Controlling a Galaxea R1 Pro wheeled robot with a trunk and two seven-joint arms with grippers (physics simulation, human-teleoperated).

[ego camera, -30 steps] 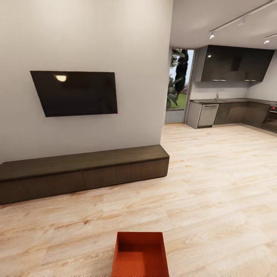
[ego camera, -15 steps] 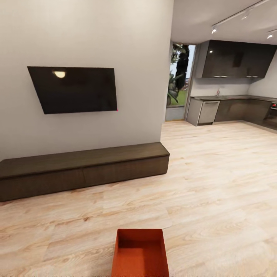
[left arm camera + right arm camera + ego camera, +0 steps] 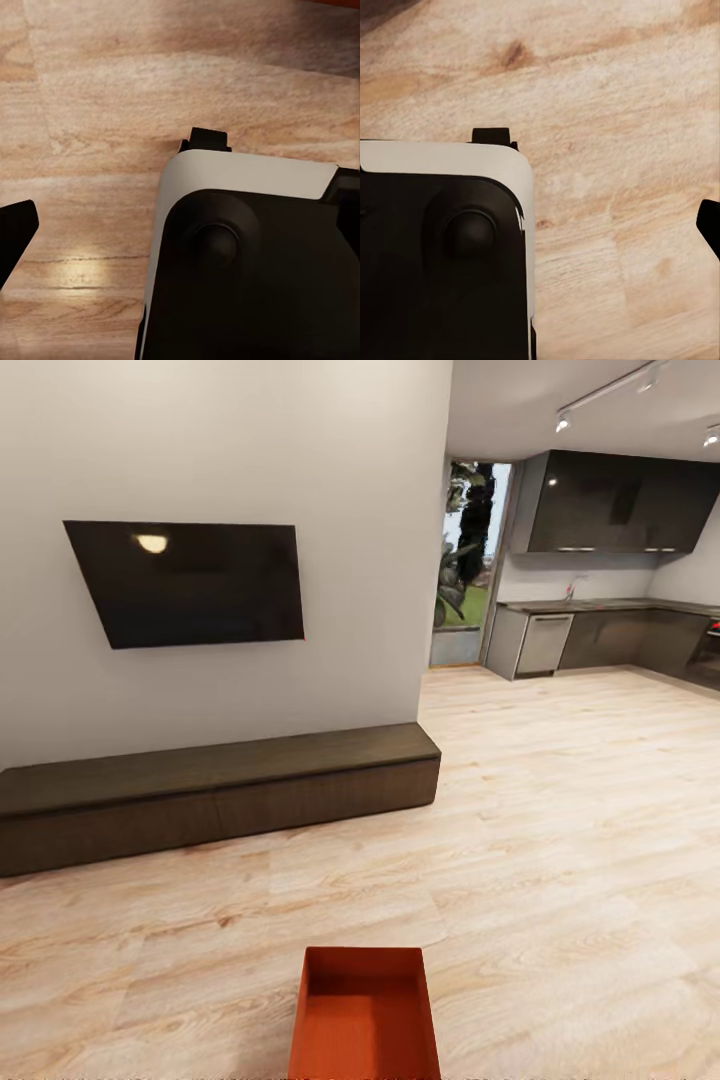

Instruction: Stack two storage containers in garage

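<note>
Over the last second my head view has drifted: the TV screen point(image 3: 185, 582) sits a little higher and further left in frame, and the storage container point(image 3: 365, 1015) shows more of itself. The whole picture shifts together, so I read this as camera or base motion, not movement of the things.

Landmark: the long low cabinet point(image 3: 215, 795) on the living room wall. Left to right:

- The TV screen hangs on the wall above the cabinet.
- One orange-red container rests on the wood-plank floor point(image 3: 560, 840), well apart from the cabinet, on my side of it, open top up, nothing inside.
- The kitchen units point(image 3: 600, 645) stand far beyond the cabinet's right end.

In each wrist view I see floor planks and the robot's white-and-black body; I cannot tell either pincer's opening.

Judgement: the container is not yet picked up. I am not closing on it, and no transfer to the garage has begun.
</note>
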